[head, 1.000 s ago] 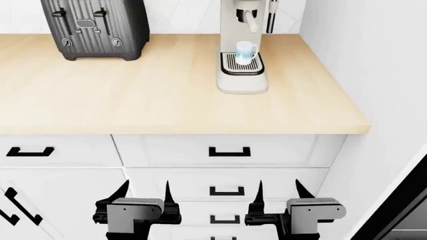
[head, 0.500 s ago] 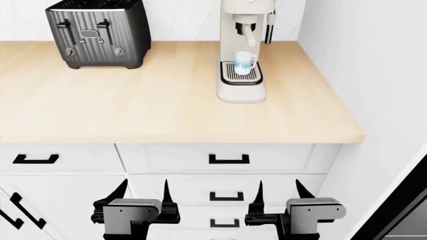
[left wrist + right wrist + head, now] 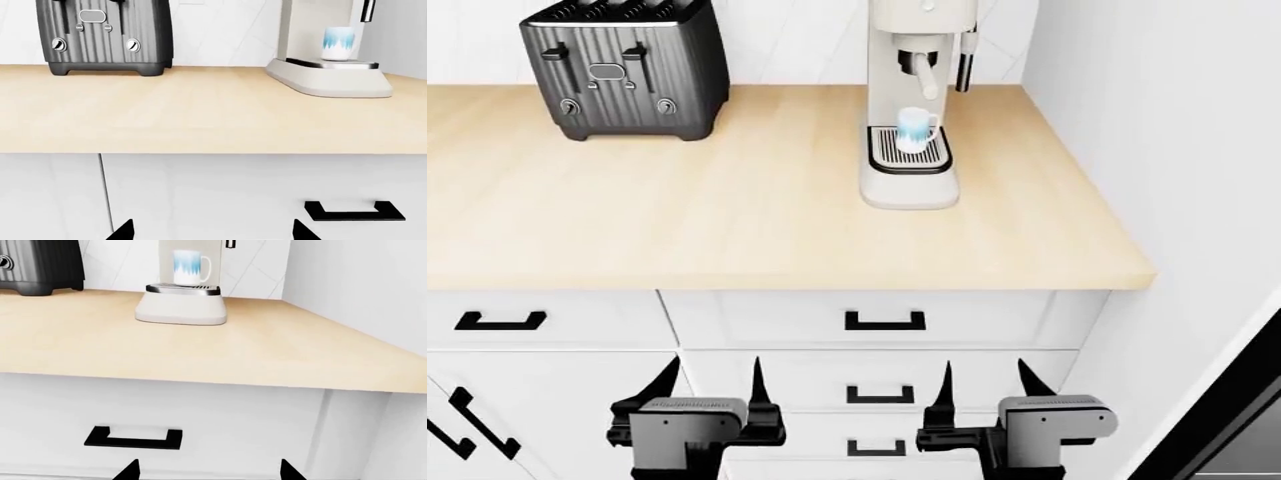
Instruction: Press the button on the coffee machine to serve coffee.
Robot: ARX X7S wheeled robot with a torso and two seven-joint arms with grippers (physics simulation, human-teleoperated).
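Observation:
The cream-white coffee machine (image 3: pixel 913 100) stands at the back right of the wooden counter, with a white-and-blue mug (image 3: pixel 917 127) on its ribbed drip tray. Its base and the mug also show in the left wrist view (image 3: pixel 330 80) and the right wrist view (image 3: pixel 181 307). The button is too small to make out; the machine's head is cut off at the picture's top edge. My left gripper (image 3: pixel 714 372) and right gripper (image 3: pixel 985 372) are both open and empty, low in front of the drawers, well below and short of the machine.
A black ribbed toaster (image 3: pixel 625 70) stands at the back left of the counter (image 3: pixel 694 210). White drawers with black handles (image 3: pixel 885 320) sit under the counter edge. A white wall (image 3: pixel 1174 150) closes the right side.
The head view has shifted, so the counter sits lower in the picture and more of the machine's head shows. Both grippers stay open in the same place.

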